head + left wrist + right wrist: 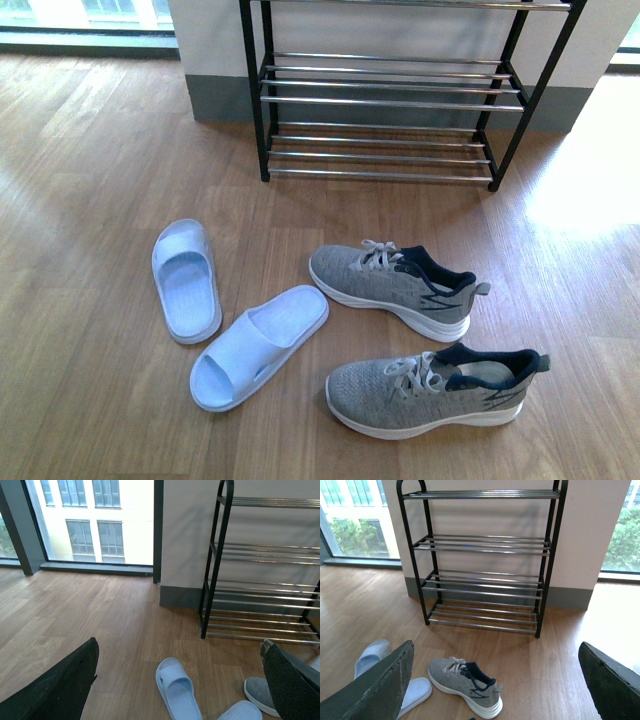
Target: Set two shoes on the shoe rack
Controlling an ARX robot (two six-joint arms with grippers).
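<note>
Grey sneaker on floor ahead of spread R tool, apart.

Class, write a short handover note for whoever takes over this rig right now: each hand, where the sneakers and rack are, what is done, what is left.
Hands: left hand open, empty; right hand open, empty.
Farther grey knit lace-up sneaker with white sole and nearer matching sneaker lie upright on the wood floor, short of the black-framed shoe rack with chrome bars.
Done: nothing; no shoe on the shelves in view.
Left: lift each sneaker onto a shelf; leave the two pale blue slide slippers.
</note>
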